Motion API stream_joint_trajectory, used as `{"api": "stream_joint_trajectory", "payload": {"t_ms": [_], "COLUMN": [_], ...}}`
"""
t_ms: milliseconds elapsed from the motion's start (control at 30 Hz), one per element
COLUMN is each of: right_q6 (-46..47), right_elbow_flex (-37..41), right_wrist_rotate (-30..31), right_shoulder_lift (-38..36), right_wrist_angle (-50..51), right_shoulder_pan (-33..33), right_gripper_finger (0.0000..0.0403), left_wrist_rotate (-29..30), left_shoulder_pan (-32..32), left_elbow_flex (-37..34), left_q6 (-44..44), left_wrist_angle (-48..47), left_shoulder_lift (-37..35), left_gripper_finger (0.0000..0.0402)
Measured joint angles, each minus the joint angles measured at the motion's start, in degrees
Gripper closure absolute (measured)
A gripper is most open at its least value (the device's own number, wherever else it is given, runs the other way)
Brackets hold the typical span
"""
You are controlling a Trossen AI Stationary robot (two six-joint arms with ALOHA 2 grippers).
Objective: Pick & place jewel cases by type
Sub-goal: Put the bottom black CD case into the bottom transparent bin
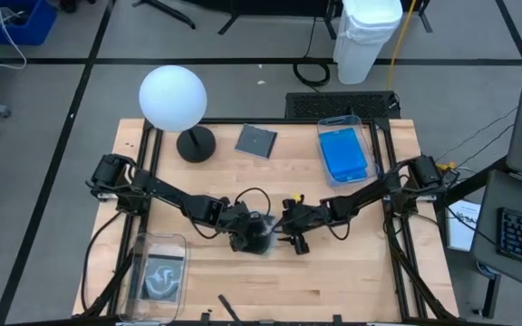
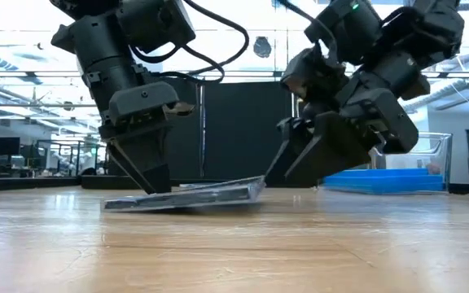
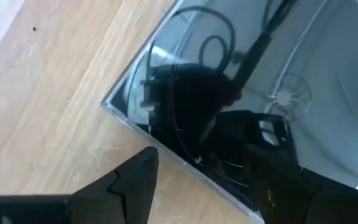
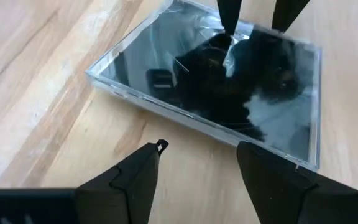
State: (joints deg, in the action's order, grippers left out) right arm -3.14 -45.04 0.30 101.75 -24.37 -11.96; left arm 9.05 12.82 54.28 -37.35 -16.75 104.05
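A dark squarish jewel case (image 2: 194,195) lies mid-table between my two grippers. Its left end is on the wood and its right end (image 2: 257,187) is tipped a little up. My left gripper (image 3: 197,162) is open at the case's left end, seen in the high view (image 1: 250,235) too. My right gripper (image 4: 201,149) is open and empty, its fingertips just short of the raised edge (image 4: 197,124). Another dark case (image 1: 256,140) lies flat at the far middle. Blue cases (image 1: 344,152) lie in a clear bin. My left gripper comes from above, pointing down, and straddles the case's left edge. One finger (image 3: 272,180) stands on the case's glossy top face (image 3: 229,124) near that edge. The other finger (image 3: 135,180) is outside the edge, over the wood. The case's left end stays on the table.
A white globe lamp (image 1: 172,98) on a black base stands far left. A clear bin (image 1: 362,136) with the blue cases stands far right. A second clear bin (image 1: 140,258), near left, holds something dark. A thin dark stick lies on the wood by the near edge.
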Motion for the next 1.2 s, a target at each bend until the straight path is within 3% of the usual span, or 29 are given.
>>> {"api": "stream_joint_trajectory", "payload": {"t_ms": [267,633,1067,1200], "right_q6": [-4.69,-16.75,-23.73,-27.69], "right_elbow_flex": [-0.04,-0.74,-0.76,-0.63], "right_wrist_rotate": [7.01,25.29,25.74,29.3], "right_shoulder_lift": [-0.17,-0.61,-0.62,-0.46], "right_wrist_angle": [-0.96,-7.85,-12.05,-11.82], "right_shoulder_pan": [-2.81,-4.93,-4.86,-5.53], "right_gripper_finger": [0.0193,0.0193,0.0193,0.0193], "left_wrist_rotate": [0.52,0.53,-1.1,-1.1], "left_shoulder_pan": [-0.02,0.0,-0.07,-0.04], "left_elbow_flex": [0.07,0.16,0.04,0.04], "left_q6": [1.04,1.28,2.75,2.74], "left_wrist_angle": [0.45,2.35,5.13,5.1], "left_shoulder_lift": [-0.02,-0.13,0.24,0.24], "left_gripper_finger": [0.0165,0.0165,0.0165,0.0165]}}
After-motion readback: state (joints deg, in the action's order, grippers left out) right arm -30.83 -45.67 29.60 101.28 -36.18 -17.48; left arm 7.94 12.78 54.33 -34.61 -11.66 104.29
